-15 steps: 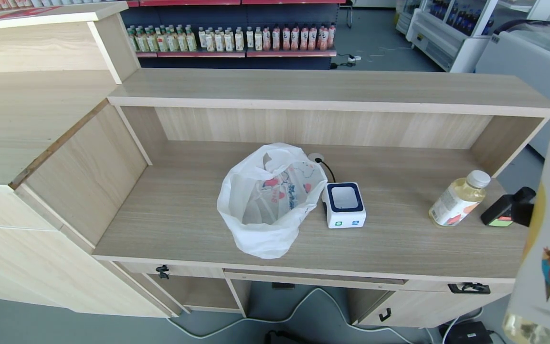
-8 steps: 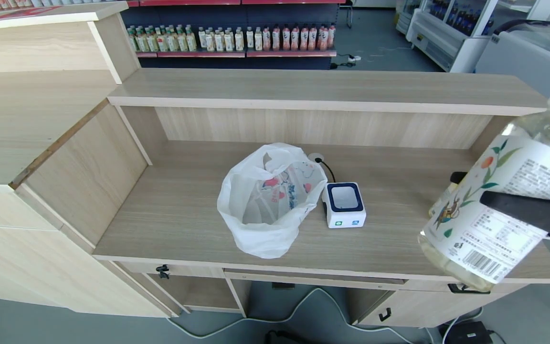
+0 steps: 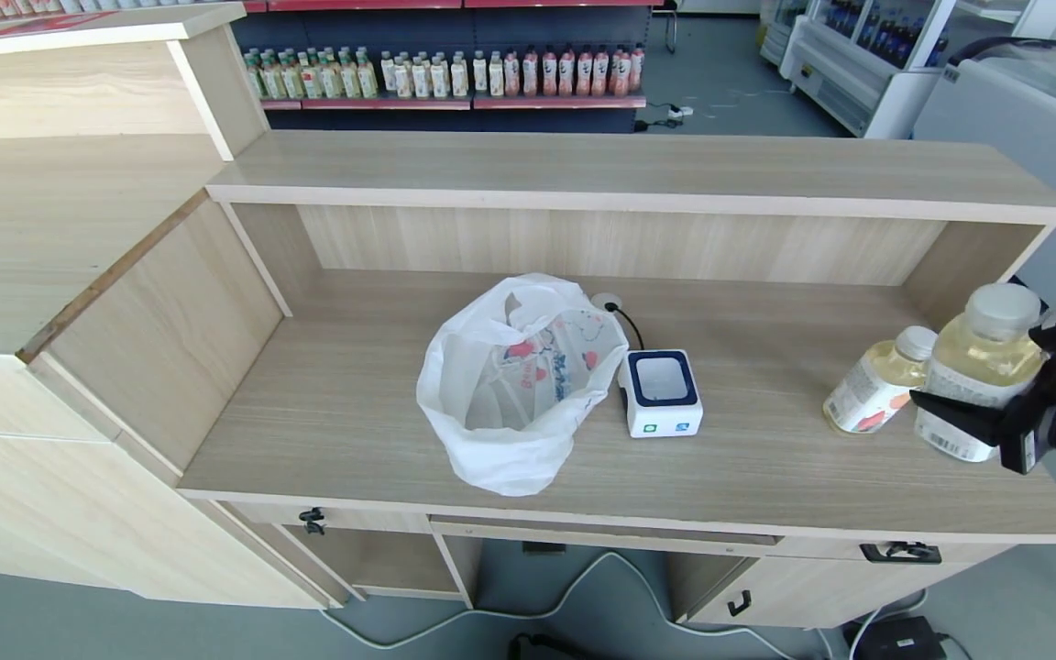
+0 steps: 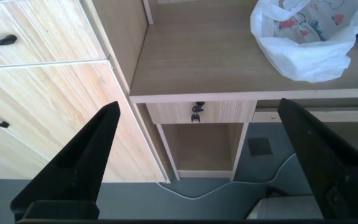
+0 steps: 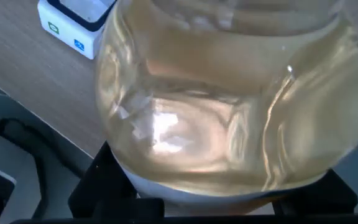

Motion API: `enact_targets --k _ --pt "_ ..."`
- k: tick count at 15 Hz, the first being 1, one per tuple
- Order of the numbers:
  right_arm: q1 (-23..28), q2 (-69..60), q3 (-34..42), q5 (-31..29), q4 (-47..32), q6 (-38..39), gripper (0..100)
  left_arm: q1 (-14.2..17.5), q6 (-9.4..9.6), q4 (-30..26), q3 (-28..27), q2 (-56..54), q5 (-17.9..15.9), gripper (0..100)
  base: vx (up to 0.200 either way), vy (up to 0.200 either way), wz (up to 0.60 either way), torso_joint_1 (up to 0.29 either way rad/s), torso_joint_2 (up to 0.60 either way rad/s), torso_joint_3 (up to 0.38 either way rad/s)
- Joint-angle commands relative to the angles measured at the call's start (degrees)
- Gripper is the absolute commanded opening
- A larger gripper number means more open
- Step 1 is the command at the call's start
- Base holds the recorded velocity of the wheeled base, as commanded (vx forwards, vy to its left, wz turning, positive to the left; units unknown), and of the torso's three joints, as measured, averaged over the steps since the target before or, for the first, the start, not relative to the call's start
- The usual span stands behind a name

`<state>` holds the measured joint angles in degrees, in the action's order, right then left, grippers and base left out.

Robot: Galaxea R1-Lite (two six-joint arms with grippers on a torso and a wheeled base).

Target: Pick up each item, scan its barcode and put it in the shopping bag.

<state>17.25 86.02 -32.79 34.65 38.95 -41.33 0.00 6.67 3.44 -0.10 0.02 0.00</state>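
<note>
Right gripper (image 3: 968, 417): clamped across the labelled middle of the larger bottle (image 3: 986, 353) at the right end of the bench (image 3: 766, 467).
Held bottle: upright with its grey cap on top, full of pale yellow liquid. Whether its base rests on the bench or hangs just above it cannot be told.
Handling: likely heavy for its size, with smooth, rigid-looking walls. A grip on the paper label, low on the body, should slip less than one on bare plastic.
Barcode: a printed patch shows near the label's lower edge, which should stay uncovered for scanning.
Smaller bottle (image 3: 876, 385): stands just beside the held one, on the scanner side.
Scanner (image 3: 663, 392): mid-bench, window facing up.
Shopping bag (image 3: 510, 394): white, soft, mouth open, touching the scanner's left side.
Left gripper (image 4: 199, 106): jaws spread wide and holding nothing, low in front of the bench's left end.
</note>
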Motion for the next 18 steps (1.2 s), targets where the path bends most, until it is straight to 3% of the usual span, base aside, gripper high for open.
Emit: enact_targets --k 1,3,7,10,15,18 --pt "2.4 1.2 0.3 -2.4 -0.1 -1.8 0 0.0 0.01 0.0 0.0 0.0 0.0 100 0.0 0.0 0.0 0.0 0.0 0.0" --pt "2.5 1.1 1.1 -2.4 0.3 -5.3 0 0.0 0.01 0.0 0.0 0.0 0.0 100 0.0 0.0 0.0 0.0 0.0 0.0" --pt "7.4 2.6 -0.2 -1.6 1.0 -15.4 0 0.0 0.01 0.0 0.0 0.0 0.0 100 0.0 0.0 0.0 0.0 0.0 0.0" --pt "7.8 4.0 -0.3 1.7 5.2 -17.9 0 0.0 0.01 0.1 0.0 0.0 0.0 100 0.0 0.0 0.0 0.0 0.0 0.0" --pt "8.2 6.6 -2.6 2.1 6.2 -25.7 0 0.0 0.01 0.0 0.0 0.0 0.0 100 0.0 0.0 0.0 0.0 0.0 0.0" --pt "8.0 8.3 -5.3 1.8 7.2 -29.7 0 0.0 0.01 0.0 0.0 0.0 0.0 100 0.0 0.0 0.6 -0.001 0.0 0.002"
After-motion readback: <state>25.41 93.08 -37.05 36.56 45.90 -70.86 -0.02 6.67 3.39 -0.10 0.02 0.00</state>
